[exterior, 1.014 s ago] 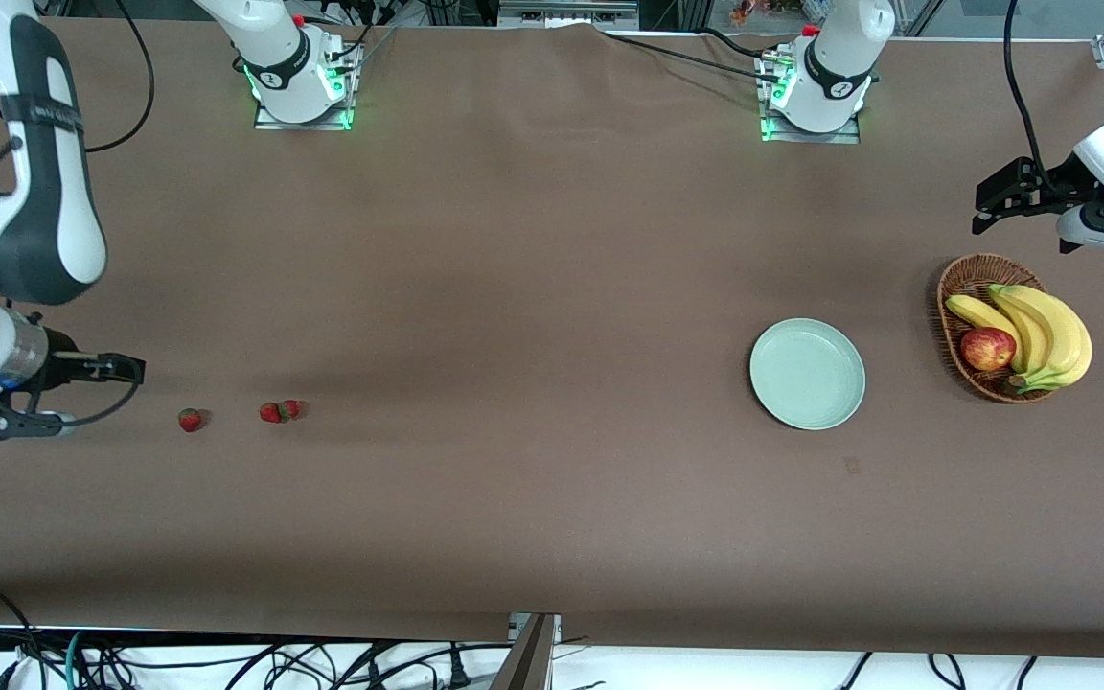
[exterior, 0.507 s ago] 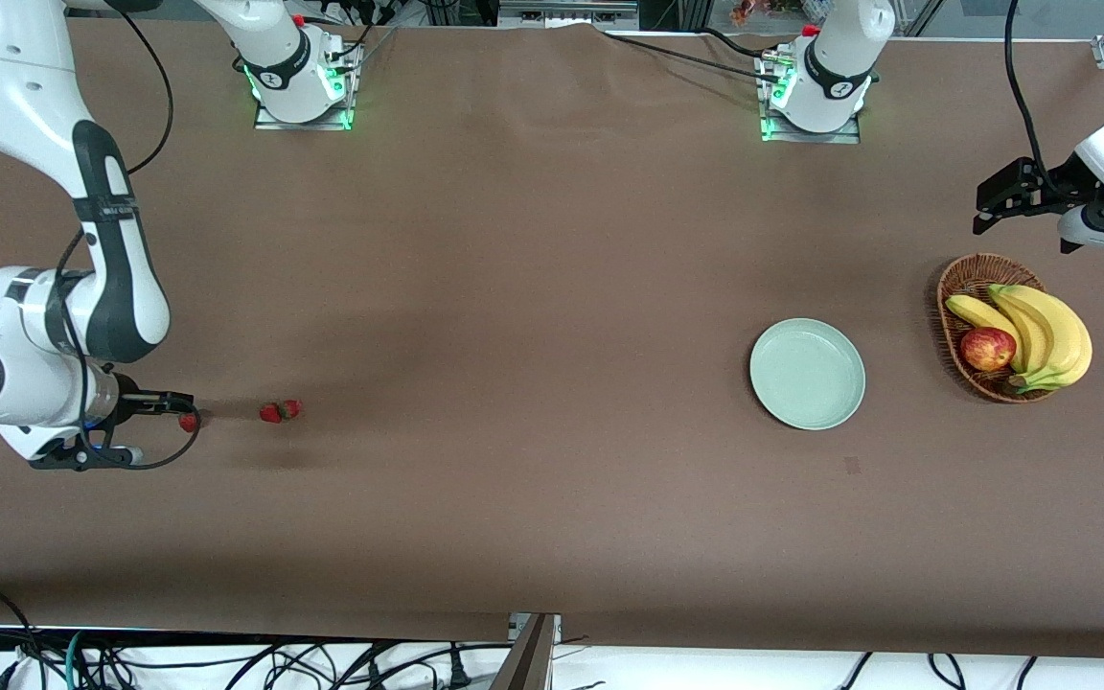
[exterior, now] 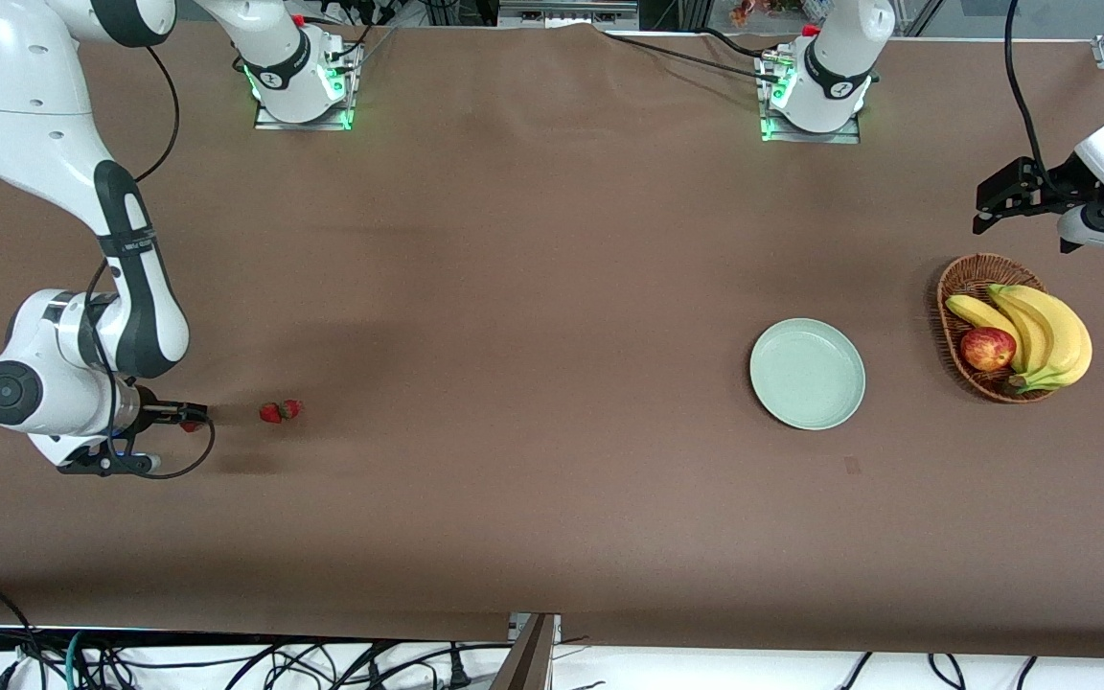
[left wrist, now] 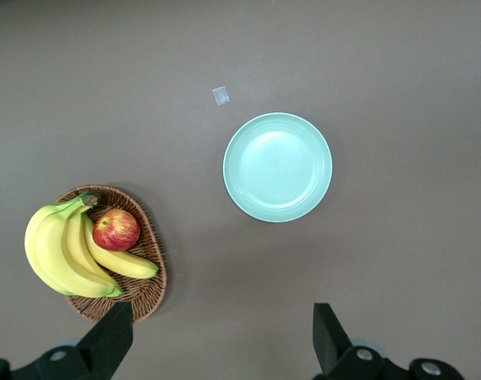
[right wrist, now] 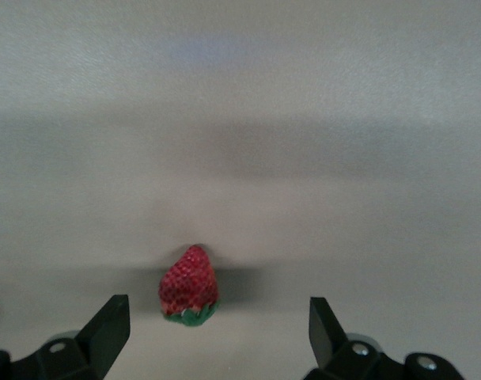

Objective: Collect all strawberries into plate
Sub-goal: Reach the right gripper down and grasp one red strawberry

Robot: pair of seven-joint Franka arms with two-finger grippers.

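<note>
Two strawberries (exterior: 270,413) (exterior: 291,408) lie touching each other toward the right arm's end of the table. Another strawberry (right wrist: 189,287) lies alone beside them, mostly hidden in the front view under my right gripper (exterior: 190,417). The right gripper (right wrist: 217,317) is low over the table and open, and that berry sits just ahead of its fingertips, closer to one finger and untouched. The pale green plate (exterior: 807,374) (left wrist: 278,166) has nothing on it and stands toward the left arm's end. My left gripper (exterior: 983,211) (left wrist: 221,324) waits open in the air over the table next to the basket.
A wicker basket (exterior: 956,278) (left wrist: 149,285) holding bananas (exterior: 1050,331) and a red apple (exterior: 987,349) stands beside the plate at the left arm's end. A small tape mark (exterior: 851,466) lies nearer to the front camera than the plate.
The right arm swung in and carried its open gripper toward the lone strawberry, which it now covers in the front view. The left arm has not moved.
</note>
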